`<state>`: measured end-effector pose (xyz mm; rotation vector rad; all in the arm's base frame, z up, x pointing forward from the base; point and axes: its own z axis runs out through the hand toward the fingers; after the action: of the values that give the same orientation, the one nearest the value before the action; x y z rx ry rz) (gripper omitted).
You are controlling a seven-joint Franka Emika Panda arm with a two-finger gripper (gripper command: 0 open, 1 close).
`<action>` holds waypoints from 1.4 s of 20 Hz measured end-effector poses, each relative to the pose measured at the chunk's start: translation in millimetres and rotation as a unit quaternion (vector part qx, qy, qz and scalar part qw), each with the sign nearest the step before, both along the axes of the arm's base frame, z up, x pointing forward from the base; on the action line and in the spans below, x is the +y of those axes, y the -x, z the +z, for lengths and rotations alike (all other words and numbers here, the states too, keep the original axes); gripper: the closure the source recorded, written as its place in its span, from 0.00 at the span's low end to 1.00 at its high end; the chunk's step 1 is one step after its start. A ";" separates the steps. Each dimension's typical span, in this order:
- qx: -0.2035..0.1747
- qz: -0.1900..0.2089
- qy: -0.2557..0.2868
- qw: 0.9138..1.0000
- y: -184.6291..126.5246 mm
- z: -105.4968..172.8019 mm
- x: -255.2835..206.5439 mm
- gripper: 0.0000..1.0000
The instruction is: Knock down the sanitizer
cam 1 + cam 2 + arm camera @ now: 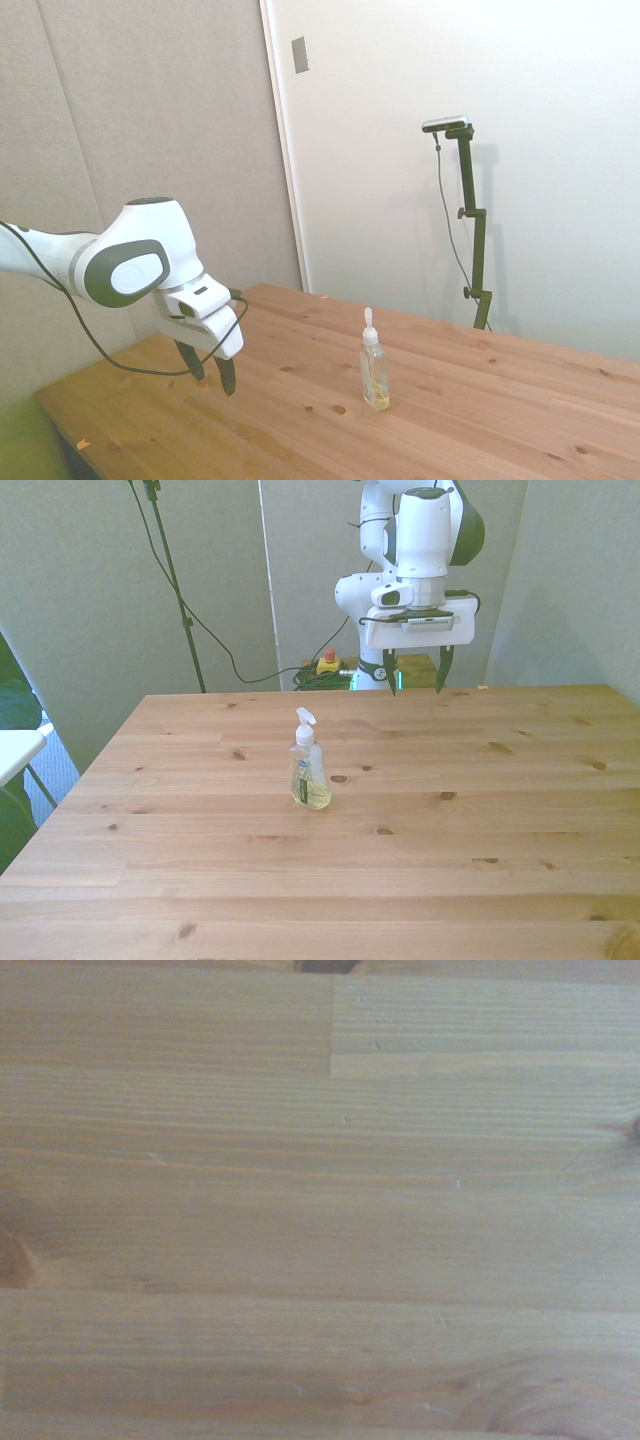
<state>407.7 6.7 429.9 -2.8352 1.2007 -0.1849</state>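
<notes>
The small, slim clear plastic sanitizer bottle [309, 767] with its yellowish liquid, white label and narrow white nozzle cap stands upright and alone toward the middle of the pale wooden plank table [480, 840], so nothing has been knocked over yet. The white arm's two-finger gripper [416, 676] hangs over the table's far edge, to the front view's right of the bottle and well apart from it, its dark fingers [226, 374] spread with nothing between them — released, not clenched. In the side view the gripper [212, 372] points down at the boards, just above them, which would explain why the wrist view shows only bare wood grain [320, 1200] and no bottle at all. Held low like that, it seems set for a sideways sweep into the bottle's body rather than a grasp; being tall and narrow, the bottle should topple with a light push.
</notes>
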 end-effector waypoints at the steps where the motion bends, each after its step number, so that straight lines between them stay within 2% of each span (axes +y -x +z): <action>1: 0.000 0.000 0.000 1.000 -0.2 0.0 0.0 0.00; 5: -0.007 -0.020 -0.002 1.000 -10.9 8.2 -8.7 0.00; 6: -0.011 -0.030 -0.004 0.999 -16.9 12.3 -16.5 1.00; 12: -0.019 -0.081 -0.013 0.996 -46.9 22.1 -68.1 1.00; 19: -0.027 -0.122 -0.007 0.992 -78.5 26.3 -101.2 1.00; 28: -0.019 -0.155 -0.006 0.988 -126.7 11.3 -133.1 1.00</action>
<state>534.4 -126.3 441.1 -2.6049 1.6217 -0.2437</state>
